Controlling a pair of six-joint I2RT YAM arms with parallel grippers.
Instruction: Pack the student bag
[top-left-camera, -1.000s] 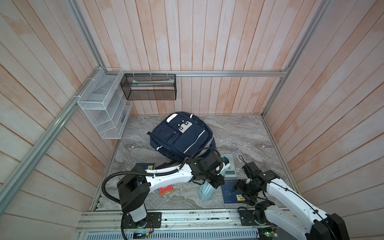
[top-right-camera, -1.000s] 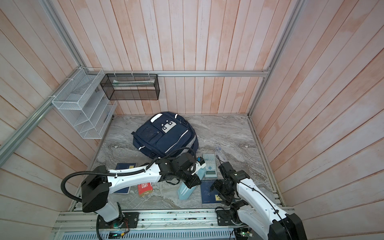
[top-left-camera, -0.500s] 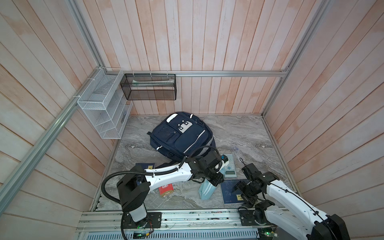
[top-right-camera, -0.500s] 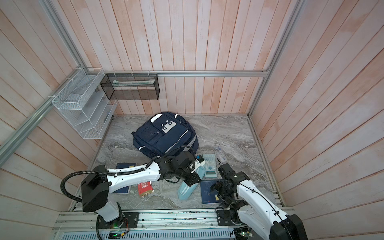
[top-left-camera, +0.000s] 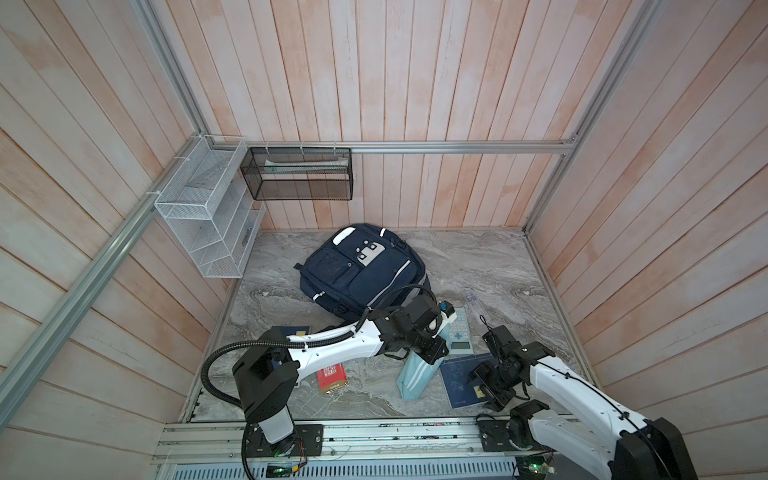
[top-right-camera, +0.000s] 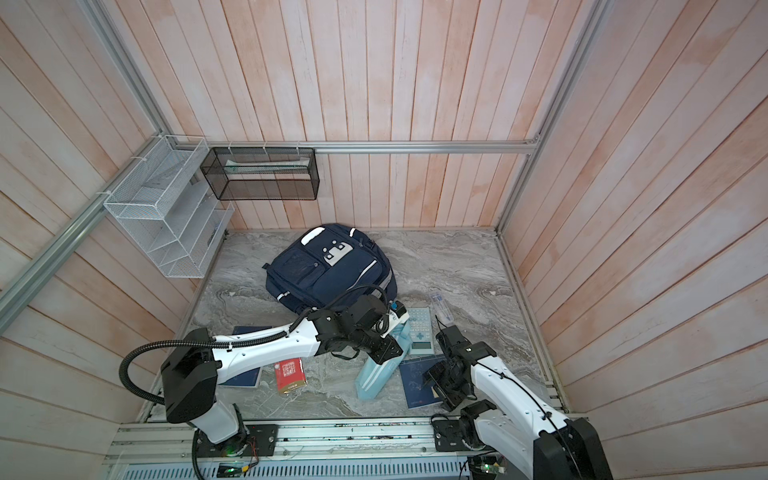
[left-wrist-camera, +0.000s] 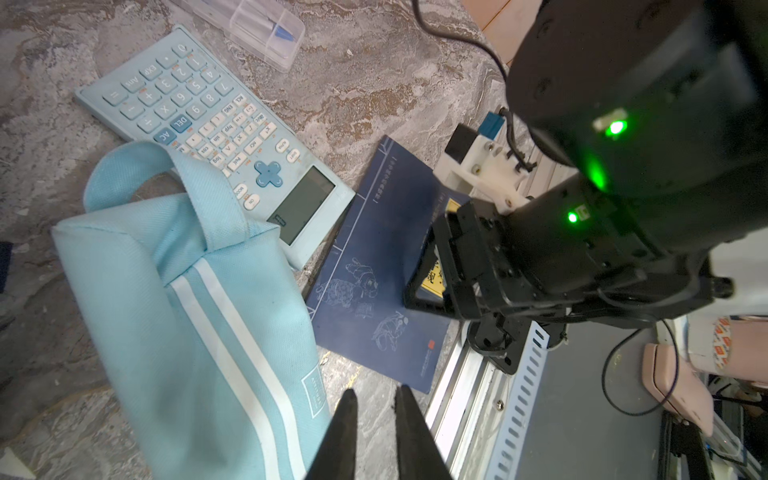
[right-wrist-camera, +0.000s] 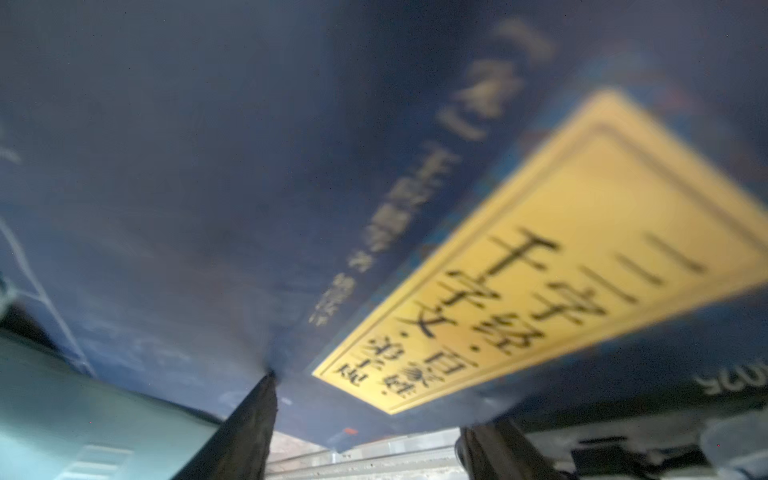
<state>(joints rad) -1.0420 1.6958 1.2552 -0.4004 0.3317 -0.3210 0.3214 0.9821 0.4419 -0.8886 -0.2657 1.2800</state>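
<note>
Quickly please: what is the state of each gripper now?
Left gripper: nearly closed, nothing visible between fingers.
Right gripper: open, at the flat dark-blue book with yellow label.

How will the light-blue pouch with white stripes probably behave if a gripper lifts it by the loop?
The light-blue pouch is woven fabric with soft folds, so it would probably sag and swing. It looks light, and the cloth loop seems unlikely to slip.
</note>
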